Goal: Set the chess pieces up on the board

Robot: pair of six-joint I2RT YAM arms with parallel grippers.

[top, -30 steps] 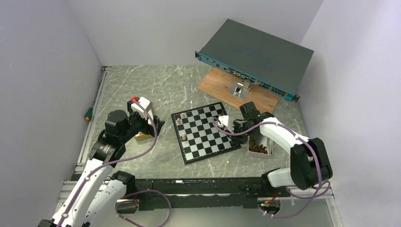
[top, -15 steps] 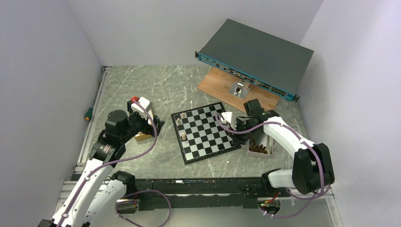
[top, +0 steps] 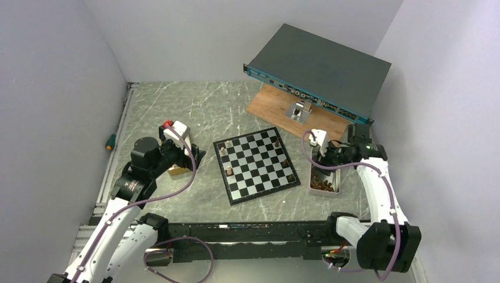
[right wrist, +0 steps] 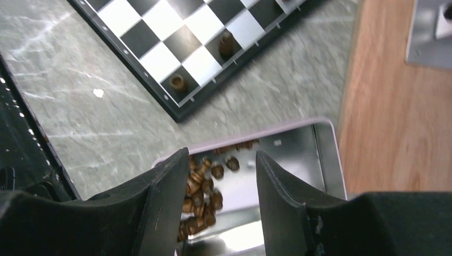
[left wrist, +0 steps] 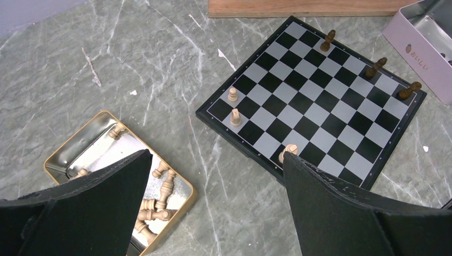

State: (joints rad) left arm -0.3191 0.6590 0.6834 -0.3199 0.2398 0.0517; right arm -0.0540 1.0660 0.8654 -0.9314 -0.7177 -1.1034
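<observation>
Both empty, left gripper wide, right gripper half-spread over tin

The board is open in the middle; light pieces line its left edge, dark pieces its right.

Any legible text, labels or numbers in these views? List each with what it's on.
"おいしい" (seemingly), beside a small emblem: side wall of the pale pink metal tin.
Front-panel markings on the dark grey rack-mount unit: too small to read.
Nothing else legible.
</observation>
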